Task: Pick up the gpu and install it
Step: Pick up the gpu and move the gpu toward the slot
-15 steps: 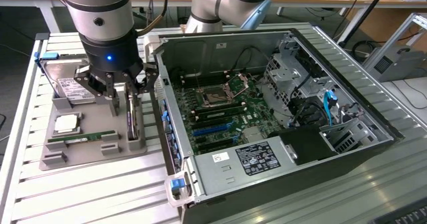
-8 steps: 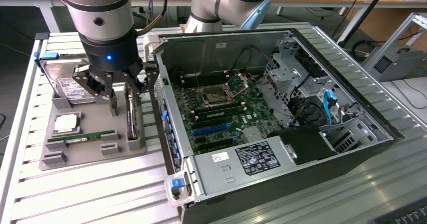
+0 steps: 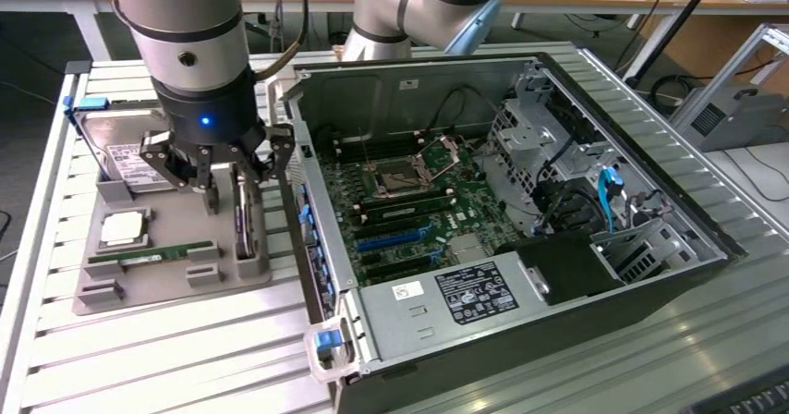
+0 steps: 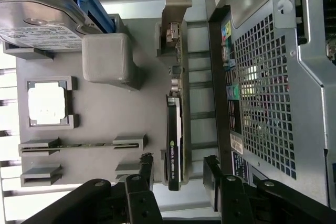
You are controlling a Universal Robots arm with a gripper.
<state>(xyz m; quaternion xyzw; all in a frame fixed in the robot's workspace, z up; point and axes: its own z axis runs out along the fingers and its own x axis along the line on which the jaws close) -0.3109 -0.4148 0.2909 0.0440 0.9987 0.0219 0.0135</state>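
The gpu [image 4: 175,129] stands on its edge in a slot of the grey holder tray [image 4: 142,108], its silver bracket [image 4: 176,9] at the far end and its black cooler on one face. My gripper [image 4: 179,170] is open. Its black fingers [image 4: 147,167] straddle the cooler end of the card, with a gap on each side. In the exterior view the gripper [image 3: 240,192] hangs straight above the gpu [image 3: 247,225], at the tray edge nearest the computer case. Nothing is held.
On the tray [image 3: 173,285] are a hard drive [image 3: 129,160] with a blue frame, a square processor [image 3: 124,229] and a narrow memory stick [image 3: 154,255]. The open computer case [image 3: 518,238], with motherboard [image 3: 407,206] and blue slots [image 3: 394,238], lies close beside the tray.
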